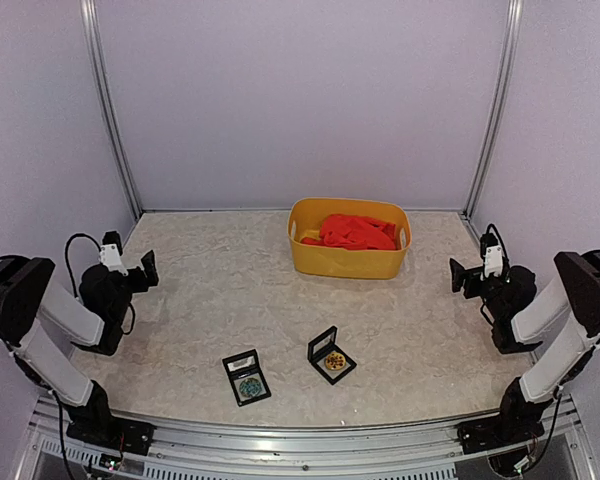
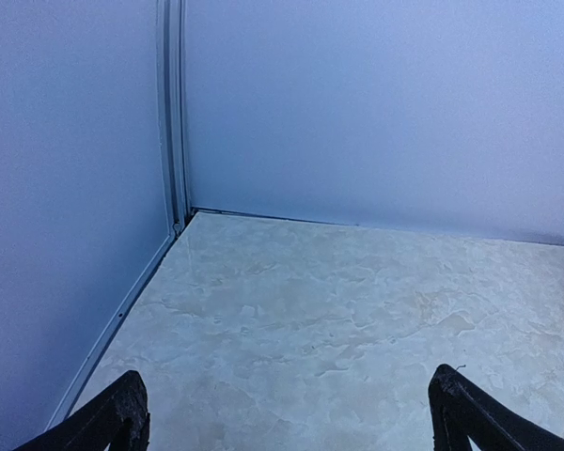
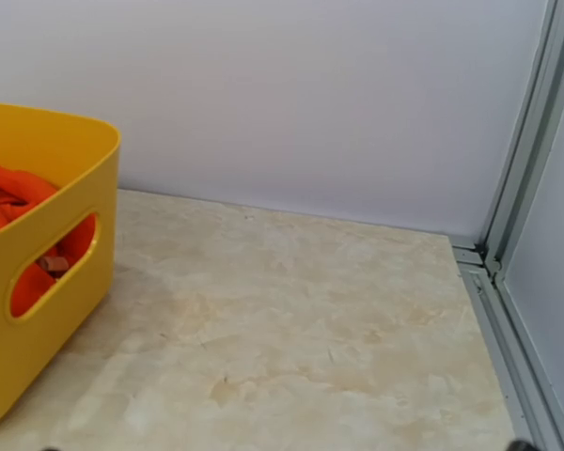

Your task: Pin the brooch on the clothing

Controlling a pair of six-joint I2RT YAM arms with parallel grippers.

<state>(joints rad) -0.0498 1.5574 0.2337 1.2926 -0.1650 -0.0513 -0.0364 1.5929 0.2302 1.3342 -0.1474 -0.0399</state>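
Marbled beige worktop [image 1: 230, 290]; folded back at either side, left fingers [image 2: 120, 420] and right fingers [image 1: 458, 273] gape wide, empty; crumpled red-orange T-shirt [image 1: 355, 232] fills smooth yellow basket [image 1: 345, 263].

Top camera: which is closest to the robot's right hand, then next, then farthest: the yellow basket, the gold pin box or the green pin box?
1. Yellow basket, back middle, closest to the right hand.
2. Gold pin box, front middle.
3. Green pin box, front, farther left.

Basket [image 1: 346, 263] walls ring shirt [image 1: 356, 232], top open; left case [image 1: 246, 378], right case [image 1: 331, 358] front.
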